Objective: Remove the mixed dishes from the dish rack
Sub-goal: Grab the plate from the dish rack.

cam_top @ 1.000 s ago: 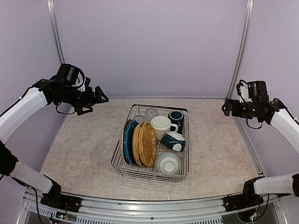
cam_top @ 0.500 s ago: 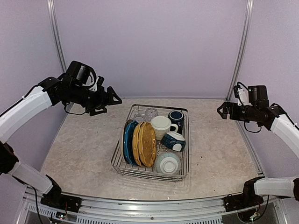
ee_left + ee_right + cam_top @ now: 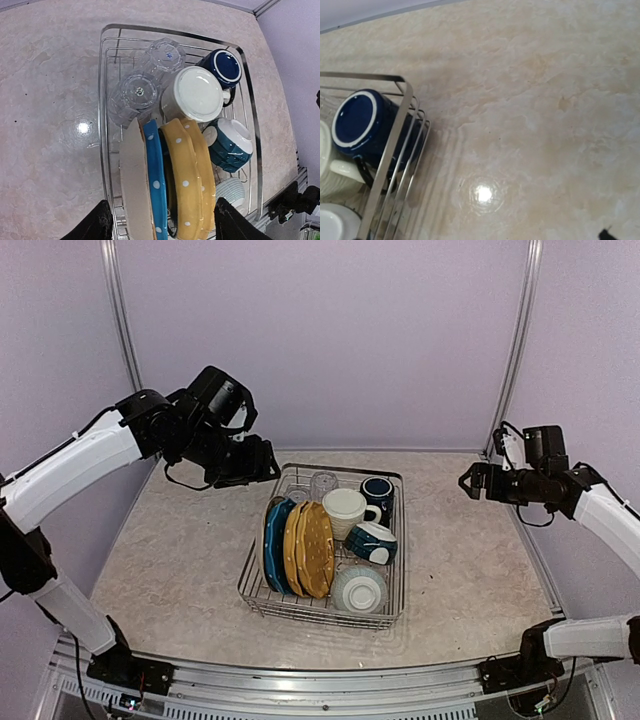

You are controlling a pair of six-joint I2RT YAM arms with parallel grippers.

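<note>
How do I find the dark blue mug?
Look in the wire rack in the middle of the table. Go to its far right corner, next to the cream mug. The blue mug is the darkest thing there, with a thin white ring on top.

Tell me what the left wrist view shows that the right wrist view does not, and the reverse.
Only the left wrist: the yellow plates and the blue plate. Only the right wrist: no other dish, just a glare spot on the table right of the dish rack. Both: the navy mug, the cream mug, the teal bowl, a clear tumbler and the rack.
</note>
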